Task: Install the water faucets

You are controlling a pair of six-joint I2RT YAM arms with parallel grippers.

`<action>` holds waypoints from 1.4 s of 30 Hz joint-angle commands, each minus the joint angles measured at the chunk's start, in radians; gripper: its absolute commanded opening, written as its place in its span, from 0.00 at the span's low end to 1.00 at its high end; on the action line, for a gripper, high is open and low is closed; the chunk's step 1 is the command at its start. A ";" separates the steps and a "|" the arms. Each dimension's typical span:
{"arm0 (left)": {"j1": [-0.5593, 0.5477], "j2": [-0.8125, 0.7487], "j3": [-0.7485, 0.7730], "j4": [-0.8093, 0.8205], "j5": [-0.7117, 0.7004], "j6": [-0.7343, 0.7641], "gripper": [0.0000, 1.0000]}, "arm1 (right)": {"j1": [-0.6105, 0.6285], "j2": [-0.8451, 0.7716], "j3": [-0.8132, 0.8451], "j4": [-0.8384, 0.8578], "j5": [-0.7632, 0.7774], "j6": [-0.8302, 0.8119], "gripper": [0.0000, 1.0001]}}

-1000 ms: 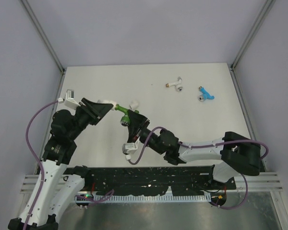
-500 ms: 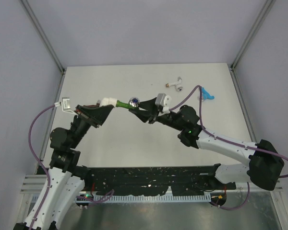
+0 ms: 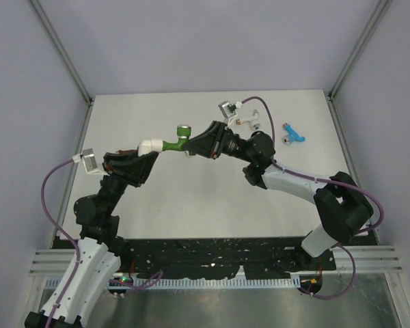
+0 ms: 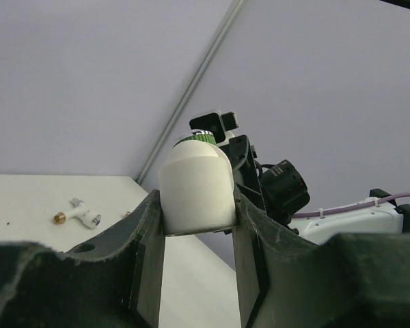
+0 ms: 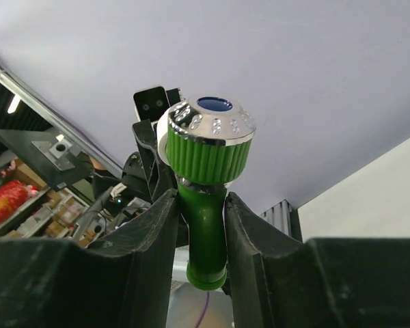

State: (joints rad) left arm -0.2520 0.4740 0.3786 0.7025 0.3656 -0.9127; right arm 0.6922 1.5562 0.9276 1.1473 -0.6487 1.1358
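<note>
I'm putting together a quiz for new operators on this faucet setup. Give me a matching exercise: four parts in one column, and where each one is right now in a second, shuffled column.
Parts:
1. green faucet
2. white pipe fitting
3. blue faucet
4. white faucet

Places:
A. lying on the table, closest to its right edge
B. clamped in the left hand
C. lying on the table, just left of the blue one
D. clamped in the right hand

Pairs: 1-D, 2-B, 3-A, 4-C
</note>
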 commanded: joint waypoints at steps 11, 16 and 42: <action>-0.009 -0.097 0.120 -0.266 -0.157 -0.078 0.00 | -0.086 -0.211 -0.053 -0.279 0.173 -0.392 0.76; -0.009 -0.065 0.232 -0.480 -0.172 -0.107 0.00 | -0.066 -0.324 -0.101 -0.376 0.274 -0.752 0.93; -0.009 0.049 0.290 -0.515 -0.039 -0.311 0.00 | 0.299 -0.351 -0.210 -0.235 0.460 -1.635 0.88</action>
State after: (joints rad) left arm -0.2600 0.5240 0.6361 0.0772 0.2810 -1.1843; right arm 0.9874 1.1584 0.6655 0.7933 -0.2405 -0.4953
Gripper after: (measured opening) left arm 0.415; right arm 0.923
